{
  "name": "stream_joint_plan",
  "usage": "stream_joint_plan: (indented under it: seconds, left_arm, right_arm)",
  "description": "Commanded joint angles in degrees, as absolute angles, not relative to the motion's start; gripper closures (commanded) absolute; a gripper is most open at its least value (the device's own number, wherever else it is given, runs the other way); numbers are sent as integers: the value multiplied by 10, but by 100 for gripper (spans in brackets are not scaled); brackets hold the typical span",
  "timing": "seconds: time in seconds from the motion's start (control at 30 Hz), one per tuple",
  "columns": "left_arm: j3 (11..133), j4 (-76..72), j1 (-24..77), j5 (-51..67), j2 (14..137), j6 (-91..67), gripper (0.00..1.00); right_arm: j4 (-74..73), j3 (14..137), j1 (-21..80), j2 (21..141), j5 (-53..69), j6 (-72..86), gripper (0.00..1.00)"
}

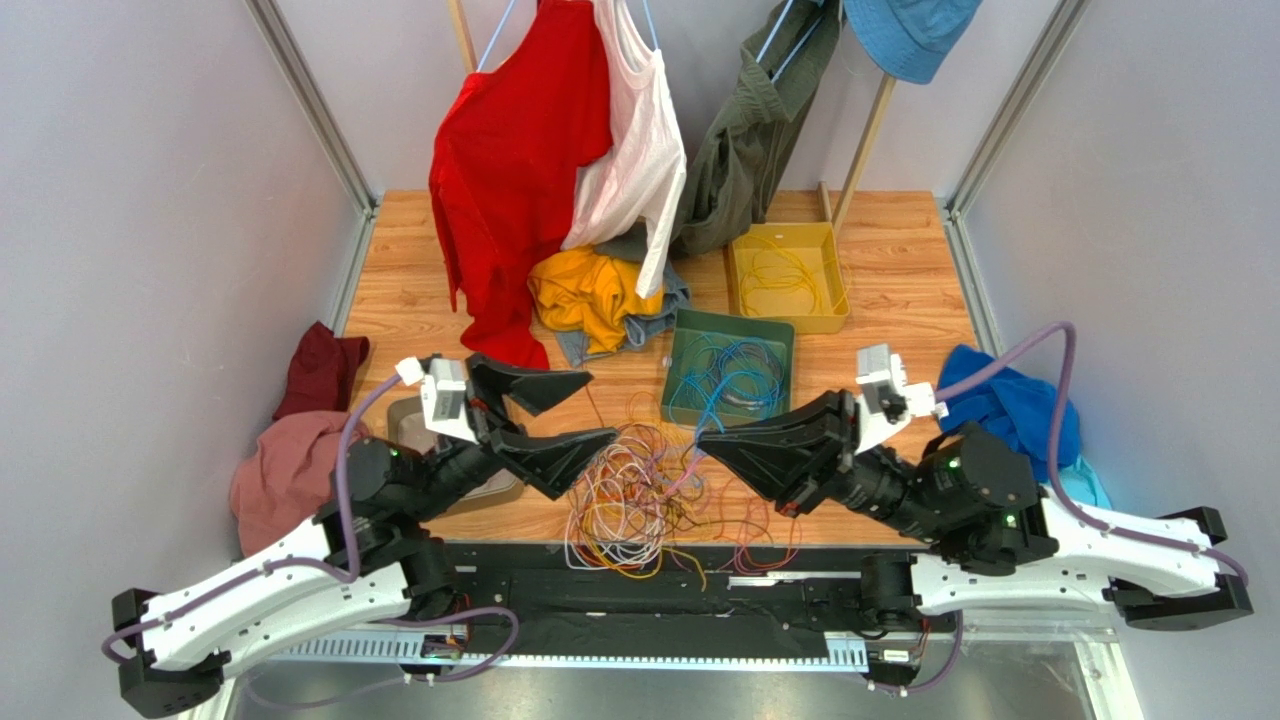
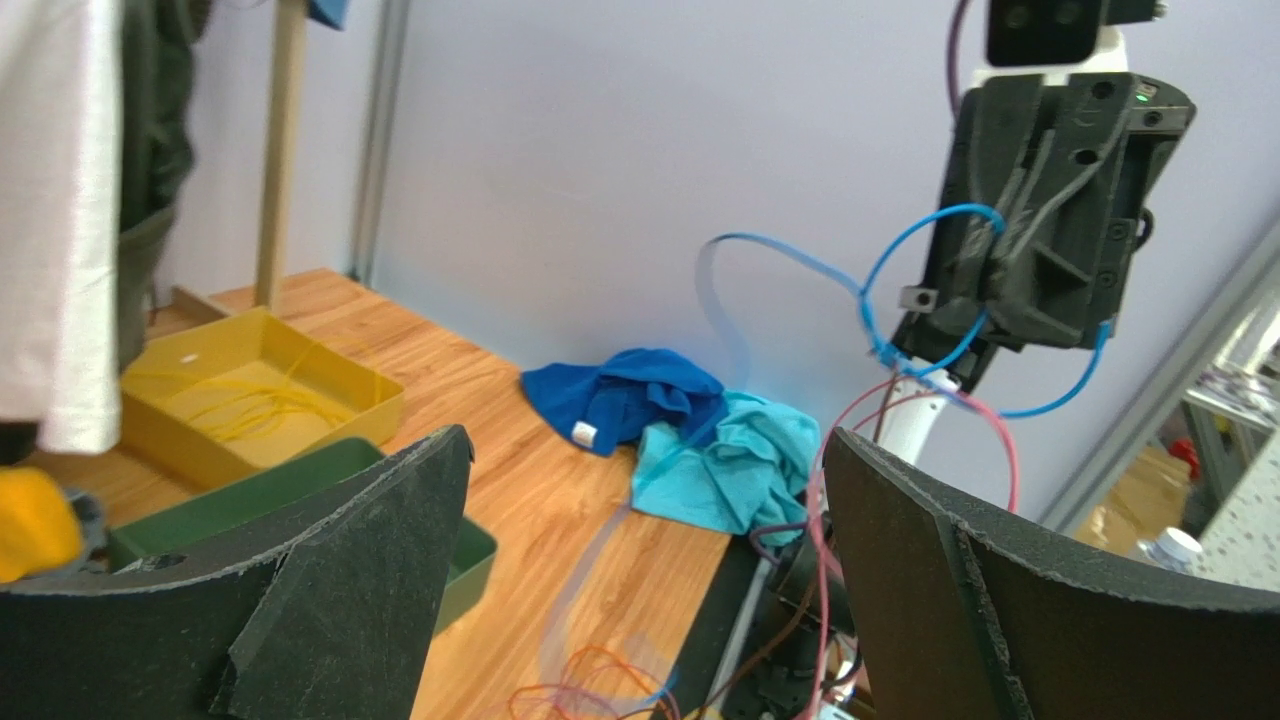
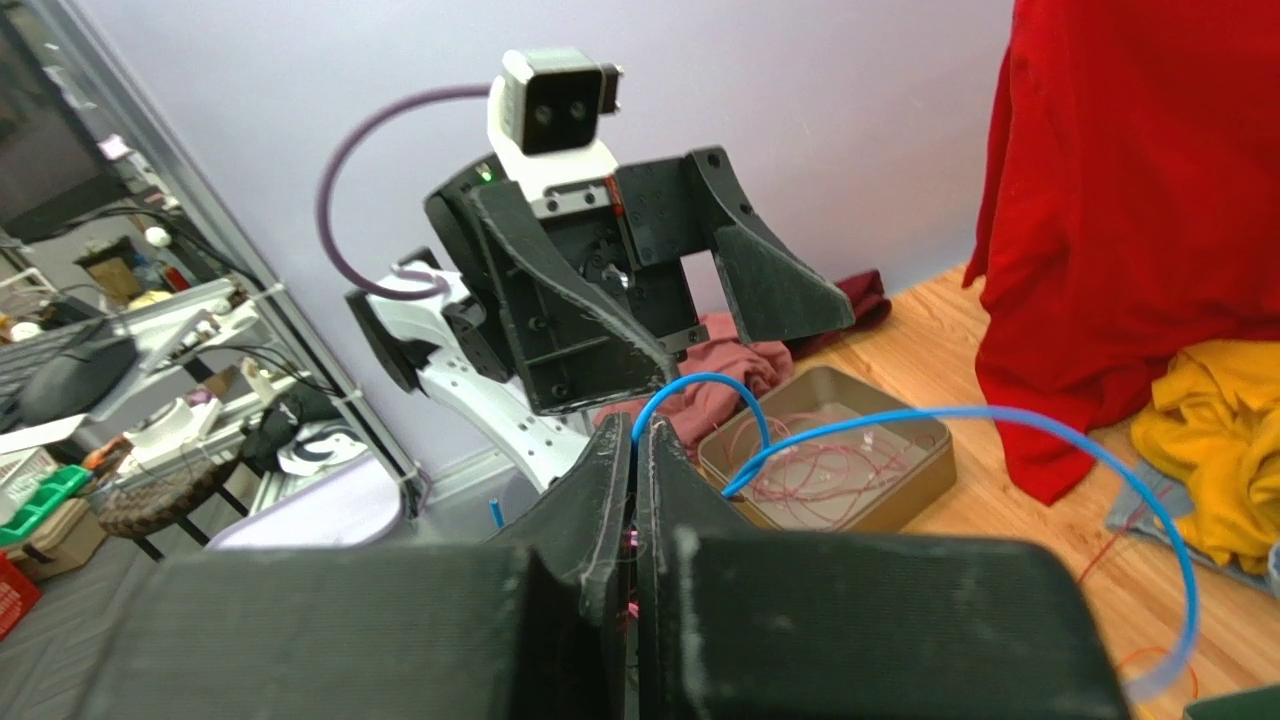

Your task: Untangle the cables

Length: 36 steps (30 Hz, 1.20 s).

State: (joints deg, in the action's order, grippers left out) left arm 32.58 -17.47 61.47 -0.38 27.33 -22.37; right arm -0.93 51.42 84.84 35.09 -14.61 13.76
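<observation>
The cables (image 1: pixel 649 503) lie as a tangled mass of orange, purple, red, white and yellow wires at the table's near edge, between my two arms. My right gripper (image 1: pixel 709 446) is shut on a blue cable (image 3: pixel 1052 438) and some pink strands, and holds them raised above the mass. The blue cable loops out of its tip (image 3: pixel 631 431). In the left wrist view the same blue loop (image 2: pixel 932 285) and a pink wire (image 2: pixel 842 435) hang from the right gripper. My left gripper (image 1: pixel 589 420) is wide open and empty, just left of the mass, facing the right gripper (image 2: pixel 643 443).
A green tray (image 1: pixel 676 338) with blue wires and a yellow tray (image 1: pixel 836 278) with yellow wires stand behind the mass. A tan tray (image 3: pixel 917 480) with red wires sits by the left arm. Clothes hang at the back and lie at both sides.
</observation>
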Motion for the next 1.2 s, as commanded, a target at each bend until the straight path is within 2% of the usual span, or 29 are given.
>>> stream_joint_plan:
  seconds: [0.0, 0.1, 0.37, 0.63, 1.17]
  left_arm:
    - [350, -273, 615, 62, 303, -214, 3]
    - [349, -281, 615, 55, 308, -202, 3]
    - [330, -287, 616, 49, 335, -196, 3]
    - [323, -294, 616, 84, 365, -201, 2]
    - [270, -288, 616, 62, 339, -205, 1]
  right_arm:
    - [-4, 518, 848, 379, -189, 162, 100]
    - [17, 510, 848, 397, -218, 170, 100]
    - [39, 511, 848, 435, -196, 175, 100]
    - [52, 509, 848, 436, -185, 177, 100]
    - [66, 505, 848, 421, -176, 178, 100]
